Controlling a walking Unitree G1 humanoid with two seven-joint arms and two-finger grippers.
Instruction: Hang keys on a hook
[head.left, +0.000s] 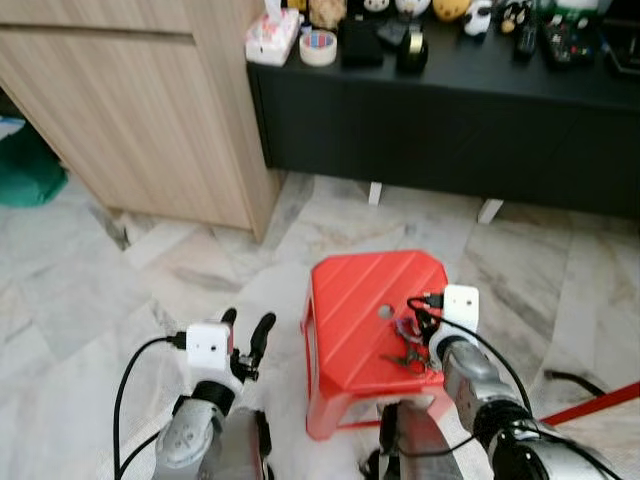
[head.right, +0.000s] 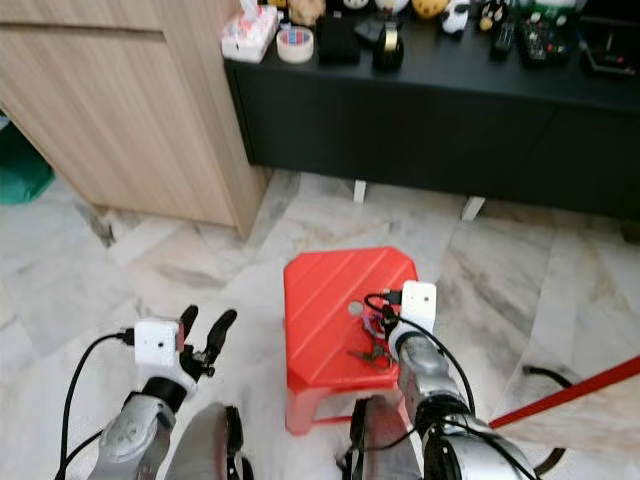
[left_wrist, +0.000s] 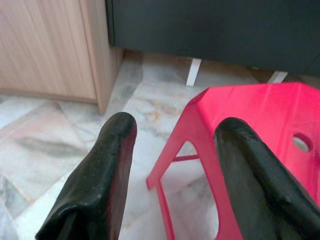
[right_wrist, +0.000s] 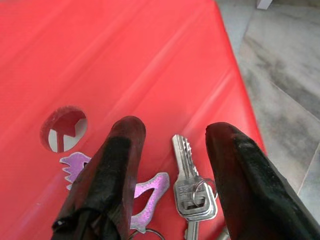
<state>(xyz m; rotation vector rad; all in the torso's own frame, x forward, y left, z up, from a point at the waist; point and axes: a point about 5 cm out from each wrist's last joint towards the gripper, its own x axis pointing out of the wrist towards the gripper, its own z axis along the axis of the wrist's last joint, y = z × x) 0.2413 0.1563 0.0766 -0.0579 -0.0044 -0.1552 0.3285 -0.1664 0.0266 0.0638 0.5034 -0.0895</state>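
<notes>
The right gripper (right_wrist: 172, 150) hangs with fingers spread over the keys (right_wrist: 192, 192) on the red stool (head.left: 365, 300); its wrist view shows a silver key, blade pointing along the fingers toward the seat's far edge, beside a purple fob (right_wrist: 150, 192) near the seat's hole (right_wrist: 62, 127). The left gripper (head.left: 248, 330), also spread, hovers over marble floor (head.left: 90, 290) at the stool's nine o'clock. A wooden cabinet (head.left: 140, 110) stands at eleven o'clock, a black sideboard (head.left: 450, 130) at twelve.
</notes>
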